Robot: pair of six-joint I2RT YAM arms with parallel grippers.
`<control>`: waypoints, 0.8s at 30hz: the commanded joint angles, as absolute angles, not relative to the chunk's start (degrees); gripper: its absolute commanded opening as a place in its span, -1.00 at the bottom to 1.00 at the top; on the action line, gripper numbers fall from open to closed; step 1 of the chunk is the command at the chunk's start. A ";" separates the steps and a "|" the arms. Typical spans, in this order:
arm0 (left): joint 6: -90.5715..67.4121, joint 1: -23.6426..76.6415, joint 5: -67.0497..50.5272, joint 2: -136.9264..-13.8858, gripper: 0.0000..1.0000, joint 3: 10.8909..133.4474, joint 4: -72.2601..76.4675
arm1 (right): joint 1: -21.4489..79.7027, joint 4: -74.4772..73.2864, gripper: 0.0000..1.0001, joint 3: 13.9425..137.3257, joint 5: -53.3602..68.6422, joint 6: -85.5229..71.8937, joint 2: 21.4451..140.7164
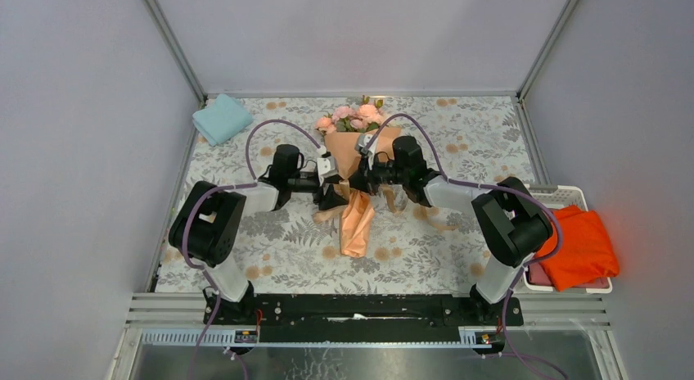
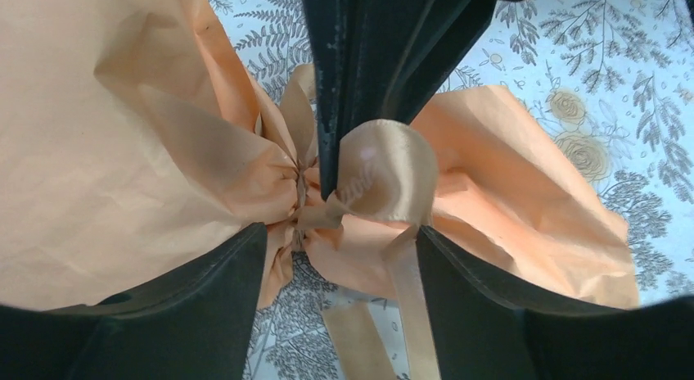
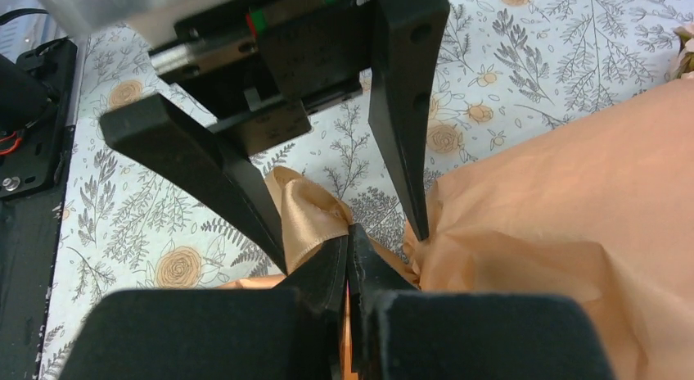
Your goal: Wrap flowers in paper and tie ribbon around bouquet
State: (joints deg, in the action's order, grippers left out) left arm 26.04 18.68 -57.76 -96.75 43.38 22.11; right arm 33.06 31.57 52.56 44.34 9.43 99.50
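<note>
Floral-print table [image 1: 278, 249] is seen between grey walls. At its centre the bouquet [image 1: 352, 149] is laid, with the flowers [image 1: 352, 116] at the far end and the paper [image 2: 123, 151] gathered to a narrow waist. At that waist the ribbon [image 2: 385, 171] is tied, one loop raised, tails trailing to the left and right. Around the knot the left tool [image 2: 342, 228] is held open, fingers spread either side, nothing clamped. Between those fingers the right tool [image 3: 350, 237] is closed on the ribbon at the loop's base. A light-blue cloth [image 1: 221, 118] is seen far left, an orange cloth [image 1: 583, 249] in a basket [image 1: 573, 189] at right.
</note>
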 commanded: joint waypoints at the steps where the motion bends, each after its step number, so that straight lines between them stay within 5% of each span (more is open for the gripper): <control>1: 22.54 18.41 -61.12 -99.90 0.34 45.61 33.89 | 33.41 31.75 -1.00 56.69 47.56 11.61 100.17; 6: 21.20 18.19 -61.57 -101.69 0.00 46.30 35.48 | 33.44 31.33 -1.00 56.99 48.16 11.91 100.23; 13: 18.75 18.10 -63.00 -101.46 -1.00 44.81 37.10 | 33.43 30.04 -0.95 57.46 47.42 11.10 100.02; 17: 17.86 18.10 -63.18 -100.92 -1.00 43.96 36.70 | 33.21 20.75 -0.19 59.67 41.16 10.67 97.39; 24: 15.32 18.08 -59.02 -100.36 -1.00 41.68 39.81 | 26.80 -7.31 0.08 57.82 16.69 -6.74 85.57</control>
State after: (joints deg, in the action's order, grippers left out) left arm 17.04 18.33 -60.45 -101.51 42.87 34.26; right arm 30.74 8.64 59.24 34.35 4.91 95.26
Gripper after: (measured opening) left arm 0.009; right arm 0.520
